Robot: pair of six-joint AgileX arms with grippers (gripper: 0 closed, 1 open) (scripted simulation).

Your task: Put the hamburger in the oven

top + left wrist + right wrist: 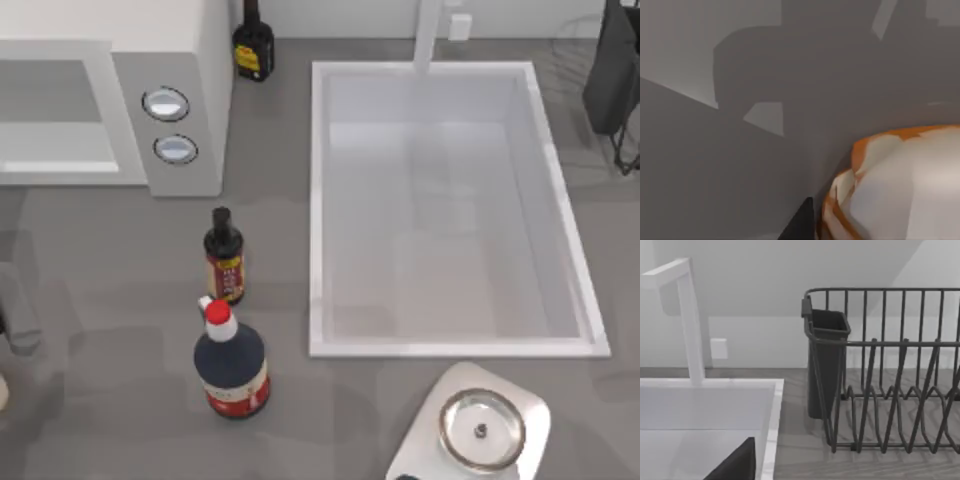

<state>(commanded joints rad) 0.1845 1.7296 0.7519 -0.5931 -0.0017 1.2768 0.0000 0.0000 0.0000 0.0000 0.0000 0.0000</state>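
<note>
Hamburger (900, 185) fills the near part of your left wrist view, its pale bun edged with orange, right up against a dark fingertip (801, 222) of the left pincer. It looks held, but you cannot tell how wide that pincer stands or whether it truly grips. Behind the bun you see only grey surface and shadow.

In the top view, a blurred grey shape at the far left edge may be your left arm (15, 310), though that is hard to make out. The oven (170, 60) sits at the top left, white, with two silver knobs (166, 104) on its grey panel and its cavity facing the front.

Just right of the oven stands a dark bottle (253, 45). Two more stand on the surface (120, 250) below the knobs: a slim one (223, 257) and a round one with a red cap (231, 364).

The white sink (320, 200) takes the middle and right. A silver scale (483, 428) lies below it.

Your right wrist view shows a dark wire dish rack (890, 370) and the white faucet (687, 320) by the sink.
</note>
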